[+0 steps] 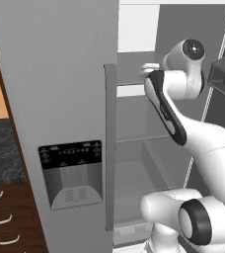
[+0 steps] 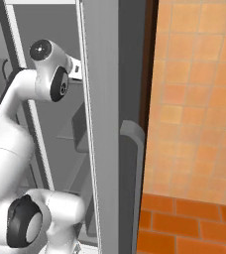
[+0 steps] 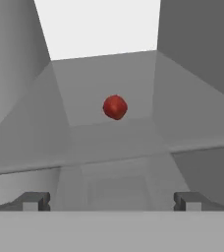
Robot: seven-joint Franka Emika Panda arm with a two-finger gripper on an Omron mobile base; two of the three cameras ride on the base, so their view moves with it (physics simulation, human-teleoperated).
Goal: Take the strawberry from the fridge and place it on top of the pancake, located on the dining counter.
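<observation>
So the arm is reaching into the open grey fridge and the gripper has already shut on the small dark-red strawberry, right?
Not quite. The arm is reaching into the open grey fridge, but the gripper is open, and the small dark-red strawberry sits on a shelf ahead of the fingertips, untouched. The hand view shows it.

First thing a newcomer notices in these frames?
Probably the strawberry, a small red dot against grey, sitting on a shelf inside the fridge, centred ahead of the open gripper and not yet touched. Next, the white arm reaching into the fridge's opened right half, past the closed left door with its black dispenser panel.
</observation>
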